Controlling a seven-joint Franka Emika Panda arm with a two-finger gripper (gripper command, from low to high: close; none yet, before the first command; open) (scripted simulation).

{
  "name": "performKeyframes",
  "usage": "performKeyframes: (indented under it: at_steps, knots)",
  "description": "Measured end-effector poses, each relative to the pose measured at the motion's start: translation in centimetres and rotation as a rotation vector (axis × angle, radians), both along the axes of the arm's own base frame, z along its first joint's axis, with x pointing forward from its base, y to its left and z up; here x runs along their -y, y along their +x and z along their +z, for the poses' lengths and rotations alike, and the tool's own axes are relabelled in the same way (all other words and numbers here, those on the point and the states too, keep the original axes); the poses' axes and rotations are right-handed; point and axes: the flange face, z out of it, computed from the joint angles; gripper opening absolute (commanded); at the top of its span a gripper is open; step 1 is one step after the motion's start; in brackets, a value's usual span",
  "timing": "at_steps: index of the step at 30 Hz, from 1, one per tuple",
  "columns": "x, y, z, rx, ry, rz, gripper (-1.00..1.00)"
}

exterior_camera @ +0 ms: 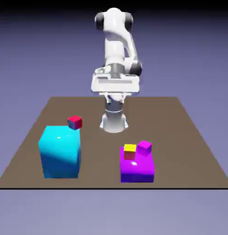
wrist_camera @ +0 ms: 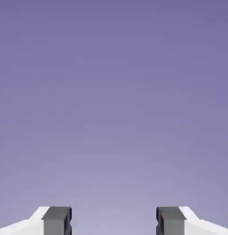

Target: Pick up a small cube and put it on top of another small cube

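A small red cube (exterior_camera: 75, 122) shows at the back right corner of a big cyan block (exterior_camera: 60, 152); I cannot tell whether it rests on the block or on the table behind it. A small yellow cube (exterior_camera: 130, 151) and a small magenta cube (exterior_camera: 145, 146) sit side by side on a purple block (exterior_camera: 138, 170). My hand (exterior_camera: 115, 84) hangs high near the robot's base, far from all the cubes. In the hand view my gripper (wrist_camera: 114, 222) is open, its grey fingertips (wrist_camera: 56, 220) wide apart, with only plain backdrop between them.
The brown table (exterior_camera: 180, 137) carries the cyan block at the exterior view's left and the purple block right of middle. The robot's base (exterior_camera: 114, 120) stands at the far middle of the table.
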Motion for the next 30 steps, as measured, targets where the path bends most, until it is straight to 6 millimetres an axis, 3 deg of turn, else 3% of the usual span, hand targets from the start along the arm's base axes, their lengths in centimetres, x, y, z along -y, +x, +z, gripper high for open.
performKeyframes:
  at_steps: [6,12,14,22,23,25,30]
  knots:
    - [-4.2,-1.6,-12.2,-0.368,0.001,0.083,0.00]
    - [-6.9,-7.0,-22.9,-0.727,-0.081,0.140,0.00]
    - [-7.0,-7.5,-23.6,-0.752,-0.091,0.144,0.00]
    - [-7.0,-7.6,-30.0,-0.752,-0.091,0.144,0.00]
    - [-7.0,-7.7,-30.6,-0.752,-0.091,0.144,-1.00]
    - [-7.0,-7.7,-30.6,-0.752,-0.091,0.144,-1.00]
    - [-7.0,-7.3,-26.5,-0.751,-0.091,0.144,-1.00]
